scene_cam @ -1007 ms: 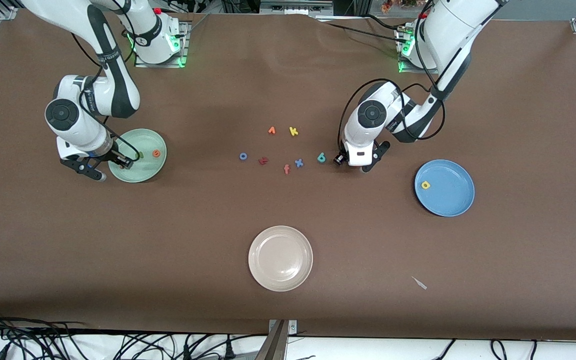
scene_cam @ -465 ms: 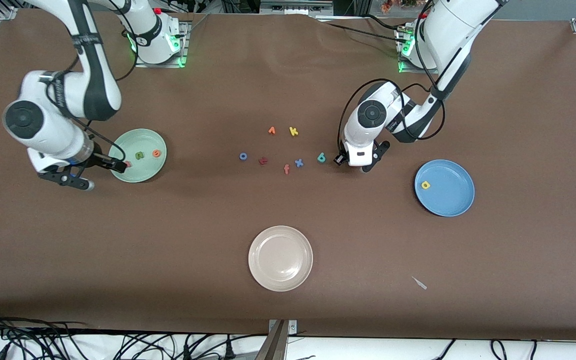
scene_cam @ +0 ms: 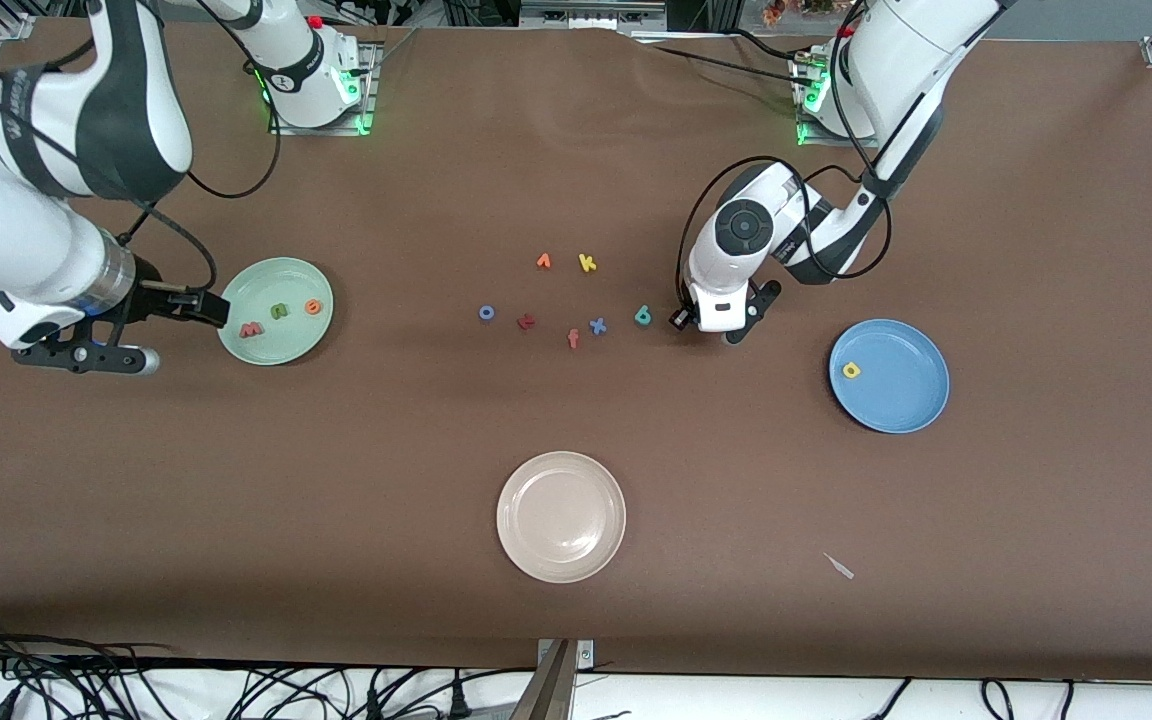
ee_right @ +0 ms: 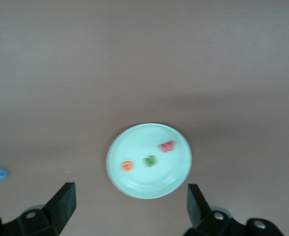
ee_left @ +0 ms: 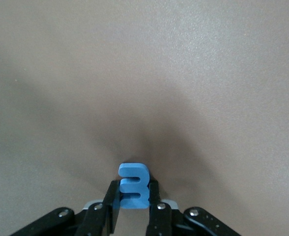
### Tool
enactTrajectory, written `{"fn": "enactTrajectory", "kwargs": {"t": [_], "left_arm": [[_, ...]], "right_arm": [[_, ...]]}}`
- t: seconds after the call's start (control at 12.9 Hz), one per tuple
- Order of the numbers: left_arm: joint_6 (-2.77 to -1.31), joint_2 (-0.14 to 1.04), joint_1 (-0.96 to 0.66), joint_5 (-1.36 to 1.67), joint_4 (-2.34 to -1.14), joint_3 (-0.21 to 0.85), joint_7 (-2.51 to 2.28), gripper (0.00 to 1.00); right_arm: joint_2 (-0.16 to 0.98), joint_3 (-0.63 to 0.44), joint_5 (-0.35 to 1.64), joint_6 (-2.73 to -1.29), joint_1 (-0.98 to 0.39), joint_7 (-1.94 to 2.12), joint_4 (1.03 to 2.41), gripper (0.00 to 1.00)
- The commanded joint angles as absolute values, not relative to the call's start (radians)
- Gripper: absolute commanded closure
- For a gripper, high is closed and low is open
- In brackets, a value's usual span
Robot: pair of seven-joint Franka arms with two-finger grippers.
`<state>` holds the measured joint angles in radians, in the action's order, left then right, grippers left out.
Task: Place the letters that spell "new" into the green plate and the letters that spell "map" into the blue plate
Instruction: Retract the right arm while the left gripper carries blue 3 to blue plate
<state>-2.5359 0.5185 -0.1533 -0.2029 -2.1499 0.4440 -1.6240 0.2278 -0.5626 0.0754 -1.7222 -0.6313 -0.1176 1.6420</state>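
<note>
The green plate [scene_cam: 281,345] holds the salmon-red w [scene_cam: 251,329], green n [scene_cam: 279,311] and orange e [scene_cam: 312,307]. My right gripper [scene_cam: 176,335] hangs open and empty beside that plate, toward the right arm's end of the table. In the right wrist view the green plate [ee_right: 149,187] shows below the spread fingers with all three letters in it. My left gripper [ee_left: 133,196] is down at the table beside the teal p [scene_cam: 643,316], shut on the blue m [ee_left: 133,184]. The yellow a [scene_cam: 851,370] lies in the blue plate [scene_cam: 896,400].
A cream-white plate [scene_cam: 561,516] sits nearest the front camera. Mid-table lie an orange letter [scene_cam: 543,261], yellow k [scene_cam: 587,263], blue o [scene_cam: 487,313], dark red letter [scene_cam: 526,321], orange f [scene_cam: 573,339] and blue x [scene_cam: 597,325]. A white scrap [scene_cam: 839,566] lies nearer the camera than the blue plate.
The right gripper opened, left the w in the green plate, then rose and drew away toward its end of the table. The left gripper closed on the m.
</note>
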Motion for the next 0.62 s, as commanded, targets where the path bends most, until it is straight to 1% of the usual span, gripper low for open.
{"fn": "enactTrajectory", "kwargs": {"t": [0.0,0.15,0.23,0.31,0.39,0.54], "left_arm": [[-2.495,0.532,-0.147,-0.241,-2.135,0.436,-1.640,0.94],[-2.363,0.532,-0.140,-0.241,-2.056,0.437,-1.590,0.96],[-2.283,0.532,-0.138,-0.235,-2.011,0.439,-1.550,0.96],[-2.222,0.534,-0.124,-0.221,-1.965,0.439,-1.504,0.96],[-2.180,0.532,-0.105,-0.207,-1.938,0.440,-1.459,0.96],[-2.120,0.525,-0.043,-0.181,-1.901,0.443,-1.293,0.96]], "right_arm": [[0.249,-0.566,0.173,-1.669,-0.623,-0.092,1.548,0.00],[0.252,-0.574,0.158,-1.666,-0.617,-0.091,1.473,0.00],[0.235,-0.565,0.141,-1.666,-0.615,-0.094,1.492,0.00],[0.215,-0.520,0.126,-1.619,-0.579,-0.094,1.493,0.00],[0.198,-0.423,0.118,-1.583,-0.466,-0.094,1.494,0.00],[0.122,-0.144,0.063,-1.575,-0.196,-0.095,1.534,0.00]]}}
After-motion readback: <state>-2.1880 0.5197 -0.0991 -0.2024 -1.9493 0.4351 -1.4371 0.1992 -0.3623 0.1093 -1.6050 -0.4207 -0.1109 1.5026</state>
